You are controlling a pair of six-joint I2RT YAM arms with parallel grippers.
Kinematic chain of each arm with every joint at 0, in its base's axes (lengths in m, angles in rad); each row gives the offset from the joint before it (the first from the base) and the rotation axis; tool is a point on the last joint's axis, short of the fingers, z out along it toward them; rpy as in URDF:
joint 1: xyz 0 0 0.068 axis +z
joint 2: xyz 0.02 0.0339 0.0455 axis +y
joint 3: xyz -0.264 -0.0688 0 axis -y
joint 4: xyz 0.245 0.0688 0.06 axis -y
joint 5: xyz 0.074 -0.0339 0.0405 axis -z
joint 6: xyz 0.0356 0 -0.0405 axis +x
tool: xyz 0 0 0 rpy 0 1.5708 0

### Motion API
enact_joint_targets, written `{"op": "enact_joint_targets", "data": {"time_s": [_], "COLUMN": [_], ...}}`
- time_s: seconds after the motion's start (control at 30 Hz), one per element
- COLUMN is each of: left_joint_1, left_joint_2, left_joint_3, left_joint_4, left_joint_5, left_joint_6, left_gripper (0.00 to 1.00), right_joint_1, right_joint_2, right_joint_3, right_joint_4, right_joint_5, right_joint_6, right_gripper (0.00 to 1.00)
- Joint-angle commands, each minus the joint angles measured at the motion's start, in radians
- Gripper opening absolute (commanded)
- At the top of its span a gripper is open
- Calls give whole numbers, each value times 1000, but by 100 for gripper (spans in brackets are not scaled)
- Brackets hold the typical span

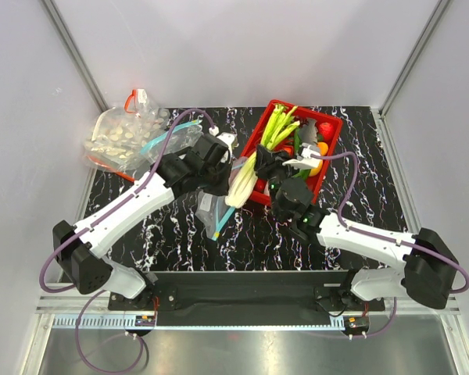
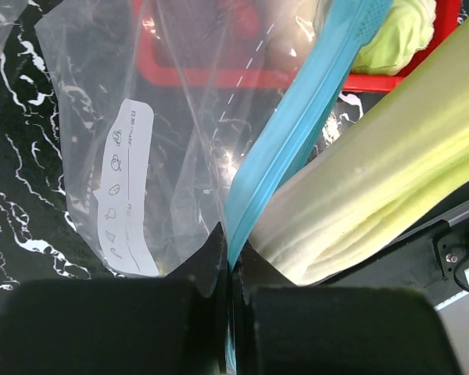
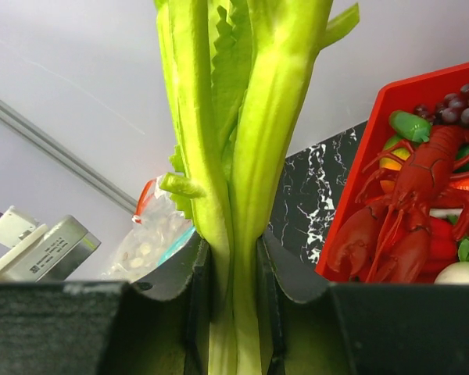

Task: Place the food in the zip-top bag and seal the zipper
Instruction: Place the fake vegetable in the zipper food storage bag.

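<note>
A long bunch of celery with a pale base and green stalks slants from the red basket (image 1: 332,123) down toward the zip-top bag (image 1: 209,209). My right gripper (image 1: 270,162) is shut on its stalks; in the right wrist view the celery (image 3: 242,141) runs up between the right gripper's (image 3: 233,258) pads. My left gripper (image 1: 221,181) is shut on the teal-blue zipper (image 2: 297,133) of the clear bag (image 2: 164,101), which bears a white label (image 2: 125,187). The celery's pale end (image 2: 375,195) lies just right of the zipper, close to my left gripper (image 2: 233,262). Other food is in the red basket.
The red basket (image 3: 375,141) holds a red toy lobster (image 3: 410,211), grapes and other toy produce. A second clear bag (image 1: 125,137) with a red zipper and small white pieces lies at the back left. White walls with metal posts enclose the black marbled table (image 1: 359,203).
</note>
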Motion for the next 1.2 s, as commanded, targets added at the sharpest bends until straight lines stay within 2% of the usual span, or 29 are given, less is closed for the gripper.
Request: {"op": "enact_joint_targets", "data": {"time_s": [0.0, 0.13, 0.27, 0.33, 0.37, 0.47, 0.57, 0.67, 0.77, 0.9, 1.03, 1.17], "left_joint_1": [0, 6, 19, 29, 30, 38, 42, 47, 47, 49, 47, 47], "left_joint_2": [-14, -3, 0, -1, -4, -1, -8, -26, -49, -75, -100, -135], "left_joint_3": [-13, -19, -1, 18, 40, 103, 142, 133, 81, -14, -123, -166], "left_joint_4": [46, 40, 0, -37, -51, -118, -164, -163, -121, -19, 84, 177], "left_joint_5": [66, 61, -19, -48, -72, -161, -255, -322, -375, -352, -205, -102], "left_joint_6": [-9, 12, 43, 67, 80, 119, 152, 175, 195, 187, 129, 60], "left_gripper": [0, 0, 0, 0, 0, 0, 0, 0, 0, 0, 0, 0], "right_joint_1": [13, 13, 13, 13, 13, 13, 13, 11, 11, 11, 11, 11], "right_joint_2": [-51, -72, -141, -167, -190, -226, -246, -246, -221, -200, -171, -123], "right_joint_3": [-16, 8, 94, 148, 169, 237, 278, 288, 275, 202, 139, 102], "right_joint_4": [189, 156, -190, -306, -431, -621, -770, -846, -849, -782, -682, -593], "right_joint_5": [49, -16, -143, -232, -256, -374, -470, -571, -732, -830, -878, -936], "right_joint_6": [-3, -61, -42, -32, -23, -11, 32, 86, 124, 176, 227, 265], "right_gripper": [0, 0, 0, 0, 0, 0, 0, 0, 0, 0, 0, 0]}}
